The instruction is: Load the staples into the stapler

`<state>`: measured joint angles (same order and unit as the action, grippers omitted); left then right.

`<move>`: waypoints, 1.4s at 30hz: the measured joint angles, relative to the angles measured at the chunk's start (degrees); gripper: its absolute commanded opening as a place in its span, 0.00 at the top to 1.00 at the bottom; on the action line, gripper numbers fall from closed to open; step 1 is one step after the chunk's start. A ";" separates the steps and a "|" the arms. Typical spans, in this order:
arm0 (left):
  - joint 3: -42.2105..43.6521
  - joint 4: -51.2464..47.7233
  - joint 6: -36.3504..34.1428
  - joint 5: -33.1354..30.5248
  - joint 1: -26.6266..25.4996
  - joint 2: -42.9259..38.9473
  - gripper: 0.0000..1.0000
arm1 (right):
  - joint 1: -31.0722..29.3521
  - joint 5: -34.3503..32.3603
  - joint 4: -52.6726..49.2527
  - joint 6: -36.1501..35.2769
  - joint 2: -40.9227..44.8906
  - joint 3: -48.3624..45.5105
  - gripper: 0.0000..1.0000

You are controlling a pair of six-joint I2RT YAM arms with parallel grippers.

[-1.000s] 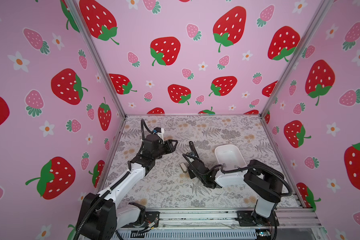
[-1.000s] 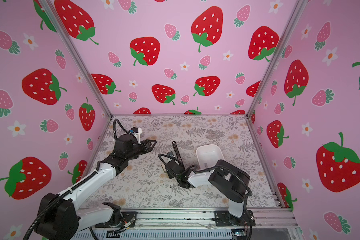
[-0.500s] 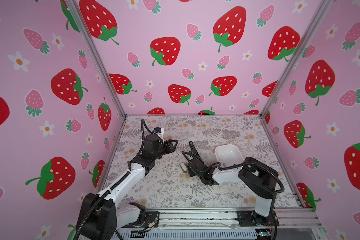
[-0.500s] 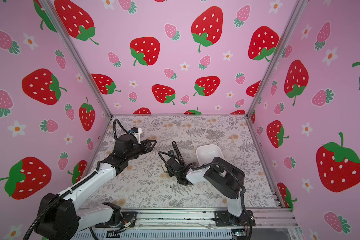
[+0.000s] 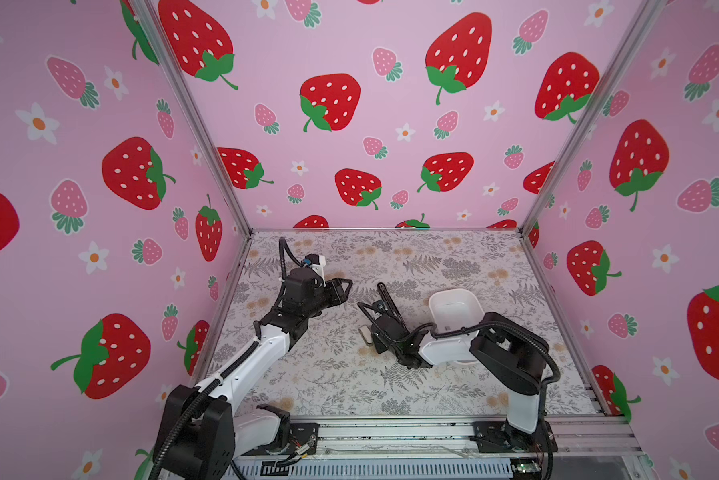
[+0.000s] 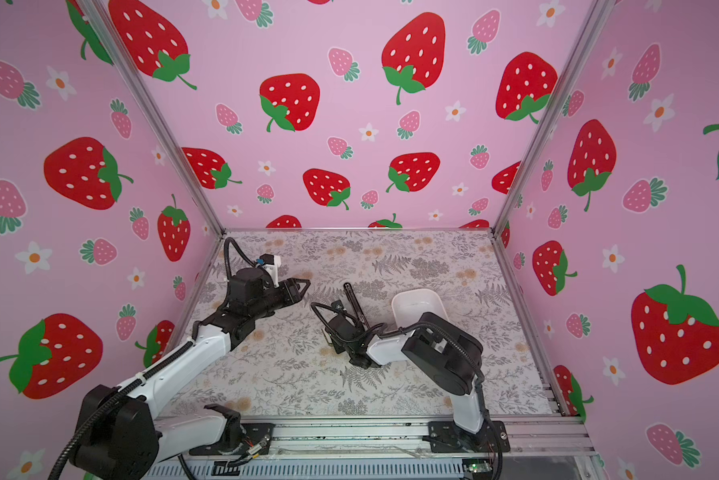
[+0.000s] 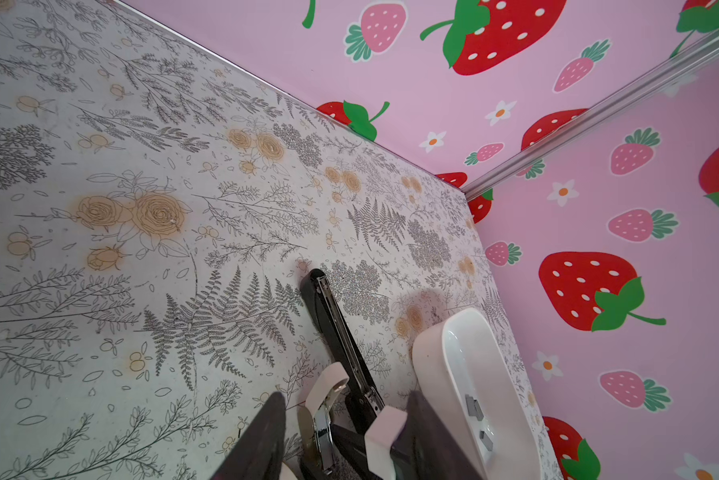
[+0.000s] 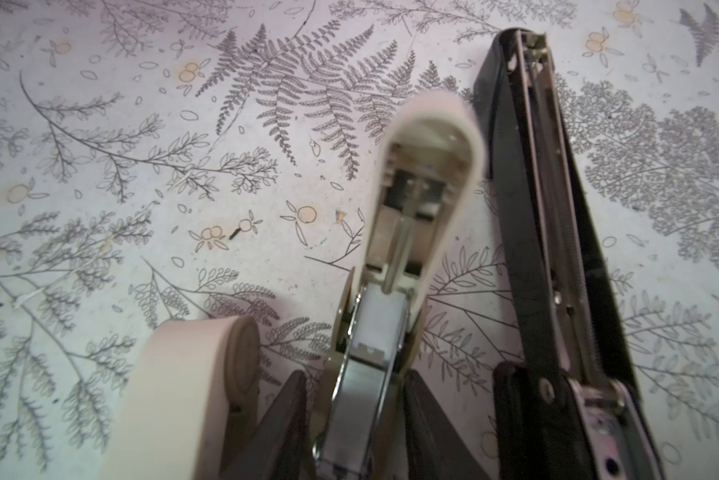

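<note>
Staples (image 7: 473, 407) were found as short grey strips lying inside the white tray (image 7: 428, 353). The tray sat on the table (image 5: 432, 257), right of centre in both top views.

Right hand (image 8: 355, 386) was low over the table at the cream stapler (image 8: 428, 166). That stapler lay opened, its cover swung away from the metal magazine. The hand's two dark fingers (image 8: 285, 415) stood narrow, one at each side of the magazine. Whether they actually pressed on it could not be told.

Black stapler (image 8: 557, 249) lay just beside the cream one, also opened, its metal channel showing. In both top views it lay between the cream stapler and the tray.

Left hand (image 5: 345, 289) hung above the table to the left of both staplers and apart from them. Its fingers were partly spread and held nothing, and they pointed toward the staplers.
</note>
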<state>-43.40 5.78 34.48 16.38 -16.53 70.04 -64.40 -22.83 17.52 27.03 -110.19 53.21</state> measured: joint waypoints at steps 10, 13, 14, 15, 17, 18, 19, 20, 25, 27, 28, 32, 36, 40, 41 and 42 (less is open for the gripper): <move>-0.02 -0.02 -0.02 0.31 1.73 1.01 0.50 | -1.53 1.03 3.13 0.04 0.00 -1.53 0.70; -0.02 0.02 -0.02 0.13 1.92 1.16 0.51 | -2.67 1.99 3.58 0.37 0.00 -1.55 0.70; -0.02 0.17 -0.02 0.13 2.03 1.40 0.51 | -3.21 2.38 3.74 0.44 0.00 -1.55 0.70; -0.02 0.37 -0.02 0.11 2.12 1.81 0.51 | -3.74 2.82 3.89 0.59 0.00 -1.55 0.70; -0.04 0.48 -0.02 0.09 2.27 2.80 0.51 | -4.52 3.28 4.11 0.94 0.00 -1.55 0.70; -0.04 0.48 -0.02 0.09 2.32 3.45 0.51 | -4.81 3.50 4.24 1.20 0.00 -1.55 0.70; -0.04 0.46 -0.02 0.09 2.36 4.02 0.51 | -4.94 3.61 4.31 1.44 0.00 -1.55 0.70; -0.04 0.46 0.00 0.11 2.40 4.59 0.51 | -5.09 3.58 4.35 1.68 0.00 -1.60 0.70; -0.04 1.25 0.02 0.15 2.45 6.38 0.51 | -5.14 2.86 5.99 2.78 0.04 -2.64 0.70; -0.07 2.14 0.17 0.20 2.45 7.32 0.52 | -5.11 2.16 6.97 3.19 0.48 -3.80 0.70; -0.07 2.51 0.22 0.22 2.45 7.87 0.53 | -5.11 1.81 7.32 3.30 0.76 -4.35 0.70; -0.07 4.22 0.37 0.39 2.45 10.51 0.59 | -5.11 0.76 8.24 3.37 1.40 -5.77 0.69; -0.02 7.06 -0.46 0.70 2.03 13.27 0.61 | -5.14 -0.09 8.02 3.37 1.40 -5.77 0.61; 1.51 11.41 -2.03 1.09 1.40 16.48 0.65 | -5.07 -1.68 7.52 3.10 1.40 -5.84 0.53; 2.21 12.44 -2.40 1.25 1.33 17.42 0.65 | -5.07 -2.01 7.45 2.97 1.40 -5.86 0.52; 3.28 13.73 -2.73 1.25 1.25 18.23 0.65 | -5.07 -2.23 7.34 2.86 1.42 -5.88 0.51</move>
<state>-40.12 19.51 31.75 17.63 -15.29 88.27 -69.47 -25.06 24.86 29.89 -108.77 47.33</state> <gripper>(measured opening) 0.354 0.478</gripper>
